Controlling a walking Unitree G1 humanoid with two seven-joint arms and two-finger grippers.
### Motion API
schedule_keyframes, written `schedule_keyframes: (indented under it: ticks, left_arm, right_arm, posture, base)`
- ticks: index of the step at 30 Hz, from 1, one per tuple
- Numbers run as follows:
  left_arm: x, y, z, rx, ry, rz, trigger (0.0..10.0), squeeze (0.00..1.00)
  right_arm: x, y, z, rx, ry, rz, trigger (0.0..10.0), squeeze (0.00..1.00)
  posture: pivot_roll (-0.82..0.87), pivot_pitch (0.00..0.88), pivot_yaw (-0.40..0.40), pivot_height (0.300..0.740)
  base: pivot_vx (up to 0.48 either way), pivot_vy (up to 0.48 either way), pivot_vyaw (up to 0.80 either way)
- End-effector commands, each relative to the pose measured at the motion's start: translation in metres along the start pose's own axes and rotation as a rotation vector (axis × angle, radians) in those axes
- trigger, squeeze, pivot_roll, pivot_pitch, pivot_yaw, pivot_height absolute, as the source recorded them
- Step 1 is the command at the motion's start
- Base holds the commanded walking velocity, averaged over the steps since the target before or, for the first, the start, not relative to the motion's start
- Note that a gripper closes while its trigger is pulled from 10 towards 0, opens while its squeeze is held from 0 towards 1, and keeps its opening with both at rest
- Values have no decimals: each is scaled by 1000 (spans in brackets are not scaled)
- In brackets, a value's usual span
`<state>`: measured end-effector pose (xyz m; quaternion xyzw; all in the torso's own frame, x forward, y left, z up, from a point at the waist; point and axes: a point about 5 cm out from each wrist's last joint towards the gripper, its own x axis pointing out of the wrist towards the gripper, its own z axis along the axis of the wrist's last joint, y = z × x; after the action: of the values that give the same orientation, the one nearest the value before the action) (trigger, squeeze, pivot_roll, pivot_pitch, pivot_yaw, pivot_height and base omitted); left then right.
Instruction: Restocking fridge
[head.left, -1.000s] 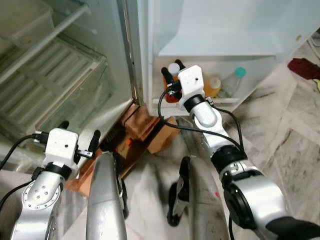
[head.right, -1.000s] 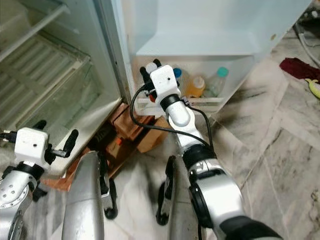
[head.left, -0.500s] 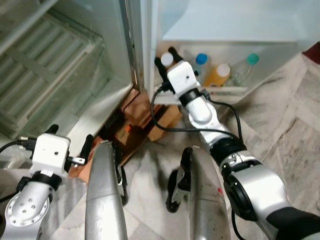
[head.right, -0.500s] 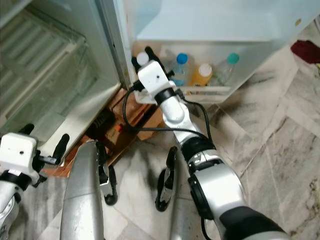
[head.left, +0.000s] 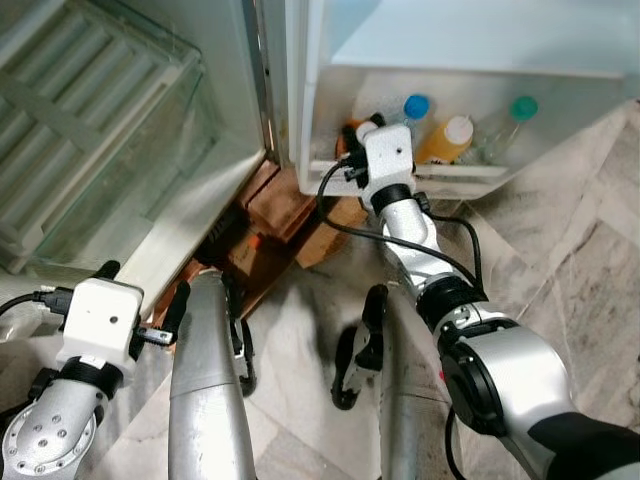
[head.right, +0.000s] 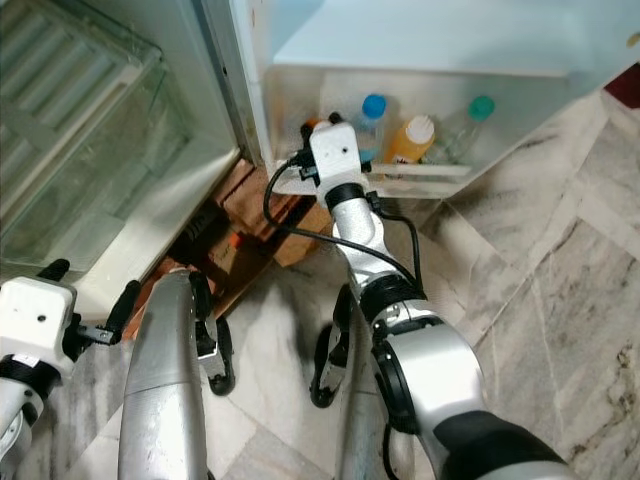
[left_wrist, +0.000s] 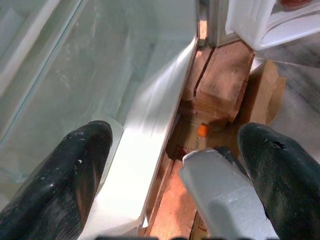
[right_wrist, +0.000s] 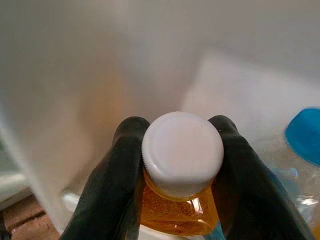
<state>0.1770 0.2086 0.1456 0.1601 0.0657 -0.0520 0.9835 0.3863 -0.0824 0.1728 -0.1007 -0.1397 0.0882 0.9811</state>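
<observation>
The left tool (head.left: 135, 330) is held low at the near left, beside the open fridge body (head.left: 120, 130). Its two black fingers (left_wrist: 75, 185) are spread wide apart, and nothing is held between them. Past them, in the left wrist view, the white bottom edge of the fridge and some brown blocks (left_wrist: 220, 85) under it are seen.

Glass shelves (head.left: 60, 110) are seen inside the fridge body at the far left. The brown blocks (head.left: 270, 215) and a piece of cardboard (head.left: 320, 230) lie on the floor (head.left: 560, 250) below the fridge, between the body and the door.

The right tool (right_wrist: 177, 165) is reached far forward into the bottom door shelf (head.left: 450, 172) of the open fridge door. Its two fingers (right_wrist: 112, 175) are closed on an orange bottle with a white cap (right_wrist: 182, 150), pressed against both sides just under the cap. The bottle is held upright at the left end of the door shelf.

To the right of it, three more bottles stand in the same shelf: a bottle with a blue cap (head.left: 415, 105), another orange bottle with a white cap (head.left: 445, 140), and a clear bottle with a green cap (head.left: 510, 118).
</observation>
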Motion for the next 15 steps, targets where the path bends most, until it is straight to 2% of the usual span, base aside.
schedule_keyframes:
  ticks: [1,2,3,8,15]
  left_arm:
    - [-4,-3,-4,1,33,-11,10000,0]
    - [-3,-3,-5,2,34,-13,10000,0]
    - [0,-3,-5,5,35,-17,10000,0]
    - [6,-2,-8,21,37,-25,10000,0]
    - [28,12,-12,52,22,5,10000,0]
  right_arm:
    - [-13,-8,-28,29,140,-45,10000,937]
    - [-13,-8,-27,53,142,-45,10000,937]
    - [-11,-10,-26,70,148,-49,10000,1000]
    - [-4,-15,-21,106,163,-59,10000,1000]
    - [2,-12,-13,177,145,70,10000,1000]
  posture:
    - [240,515,-64,576]
    - [241,510,-62,576]
    - [238,501,-60,576]
    - [231,479,-55,576]
    - [205,415,-69,576]
  base:
    - [0,0,0]
    - [0,0,0]
    - [0,0,0]
    - [0,0,0]
    - [0,0,0]
